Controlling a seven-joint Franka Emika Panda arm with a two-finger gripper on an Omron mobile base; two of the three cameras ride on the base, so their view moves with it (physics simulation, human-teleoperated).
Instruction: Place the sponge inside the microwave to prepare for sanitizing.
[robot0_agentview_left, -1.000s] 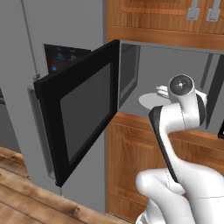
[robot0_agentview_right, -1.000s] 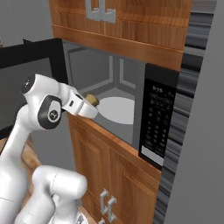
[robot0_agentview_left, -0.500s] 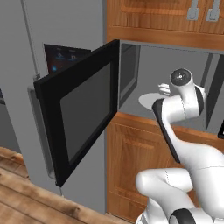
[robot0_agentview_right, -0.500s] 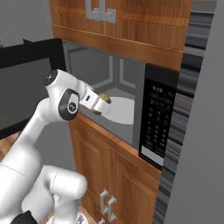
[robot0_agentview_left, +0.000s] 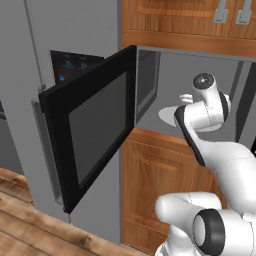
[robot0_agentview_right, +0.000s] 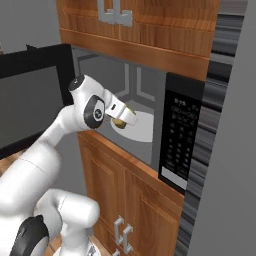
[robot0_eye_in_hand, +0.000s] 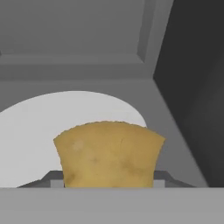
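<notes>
Sponge (robot0_eye_in_hand: 108, 154), tan and rough, sits clamped between the fingers of the gripper (robot0_agentview_right: 124, 119), which has reached through the mouth of the microwave (robot0_agentview_right: 150, 100). It hangs above the near edge of the white round plate (robot0_eye_in_hand: 39, 131) on the grey floor inside, not touching it as far as the hand view shows. The plate carries nothing. The microwave door (robot0_agentview_left: 95, 135) stands swung wide to the left, and the keypad (robot0_agentview_right: 179, 137) is on the right of the opening.

Grey microwave (robot0_agentview_right: 100, 75) floor; white round plate (robot0_eye_in_hand: 39, 127) flat on it
</notes>
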